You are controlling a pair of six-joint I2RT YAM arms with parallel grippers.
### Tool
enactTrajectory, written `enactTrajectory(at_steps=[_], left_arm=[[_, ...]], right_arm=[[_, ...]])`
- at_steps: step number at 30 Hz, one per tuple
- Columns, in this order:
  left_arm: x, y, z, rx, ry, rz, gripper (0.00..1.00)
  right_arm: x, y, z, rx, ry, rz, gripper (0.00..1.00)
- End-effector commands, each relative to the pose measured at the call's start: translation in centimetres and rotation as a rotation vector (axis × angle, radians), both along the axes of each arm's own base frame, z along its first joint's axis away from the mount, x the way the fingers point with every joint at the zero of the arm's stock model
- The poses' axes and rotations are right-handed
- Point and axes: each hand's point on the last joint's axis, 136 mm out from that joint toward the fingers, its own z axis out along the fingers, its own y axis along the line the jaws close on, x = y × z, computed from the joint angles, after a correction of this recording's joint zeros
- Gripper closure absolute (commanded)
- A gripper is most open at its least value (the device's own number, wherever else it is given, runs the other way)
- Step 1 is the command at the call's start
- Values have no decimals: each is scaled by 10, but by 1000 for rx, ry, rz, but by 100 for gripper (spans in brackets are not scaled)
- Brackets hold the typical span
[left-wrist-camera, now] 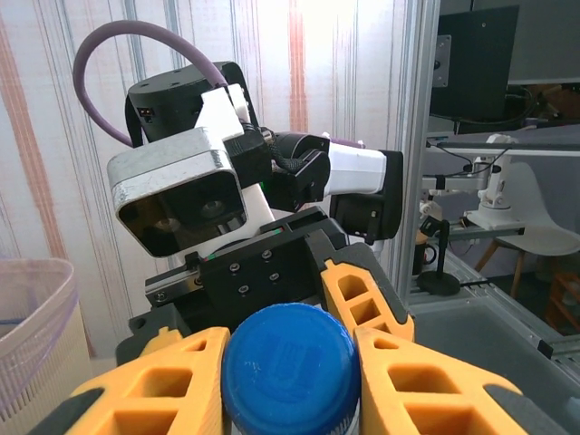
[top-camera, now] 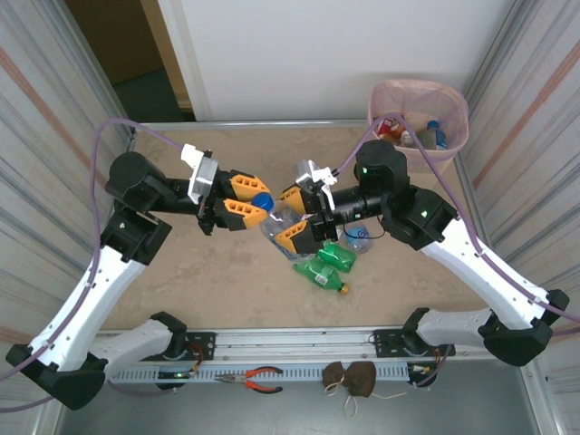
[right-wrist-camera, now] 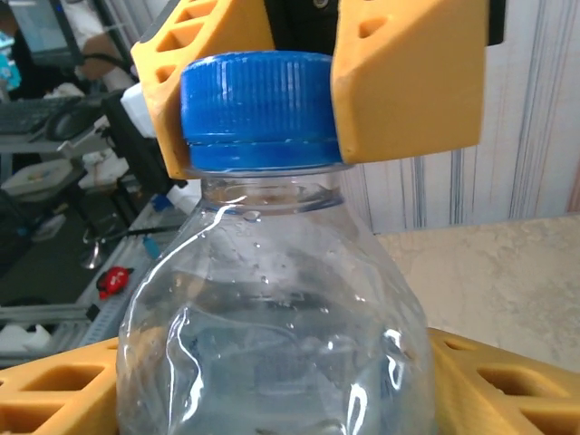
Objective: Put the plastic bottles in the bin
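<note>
Your left gripper (top-camera: pixel 256 203) has its orange honeycombed fingers (right-wrist-camera: pixel 399 82) pinched on the ribbed blue cap (right-wrist-camera: pixel 258 100) of a clear crinkled plastic bottle (right-wrist-camera: pixel 272 344), held over the mottled beige tabletop (top-camera: pixel 199 272). Your right gripper (top-camera: pixel 290 217) straddles the bottle's rounded body; you cannot tell whether it squeezes. Two green plastic bottles (top-camera: pixel 335 258) lie just beside it. The pale-pink lattice-topped plastic bin (top-camera: pixel 458 122) stands at the far right corner, bottles inside.

Orange left claw (top-camera: pixel 261 201), orange right claw (top-camera: pixel 288 217), blue-capped clear bottle (right-wrist-camera: pixel 272 335), green bottles (top-camera: pixel 328 263), pink lattice bin (top-camera: pixel 459 122)
</note>
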Motion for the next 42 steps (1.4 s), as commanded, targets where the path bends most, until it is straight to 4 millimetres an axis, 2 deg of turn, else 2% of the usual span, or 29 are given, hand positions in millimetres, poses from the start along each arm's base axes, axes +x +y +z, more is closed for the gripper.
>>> enactTrajectory(at_steps=[1, 7, 8, 9, 12, 15, 19, 24, 28, 32, 35, 38, 42], left_arm=[[-14, 5, 13, -23, -79, -17, 100], [-7, 3, 14, -29, -66, 19, 98], [-5, 3, 14, -31, -62, 35, 92], [-2, 3, 14, -36, -60, 52, 83], [3, 4, 13, -45, -60, 94, 69], [9, 6, 13, -56, -60, 153, 48], [18, 12, 14, -79, -71, 255, 34], [33, 25, 11, -107, -68, 395, 25], [39, 33, 7, -117, -59, 460, 24], [43, 36, 3, -119, -45, 489, 23], [47, 36, 0, -116, -30, 500, 22], [50, 37, -1, -120, -26, 512, 22], [51, 39, -3, -119, -18, 525, 22]], right_arm=[[-9, -6, 17, 31, -43, 6, 41], [-13, -9, 19, 36, -47, 8, 53], [-13, -9, 20, 36, -46, 9, 54], [-13, -9, 20, 36, -44, 11, 55], [-12, -9, 20, 33, -48, -2, 55], [-5, -11, 19, 24, -65, -54, 55], [14, -18, 20, 16, -75, -146, 55], [54, -38, 26, 18, -48, -298, 57], [95, -65, 32, 25, -26, -458, 56], [158, -110, 40, 51, 54, -743, 56], [205, -144, 44, 121, 182, -949, 56], [247, -180, 42, 199, 313, -1122, 56], [293, -229, 33, 298, 502, -1308, 52]])
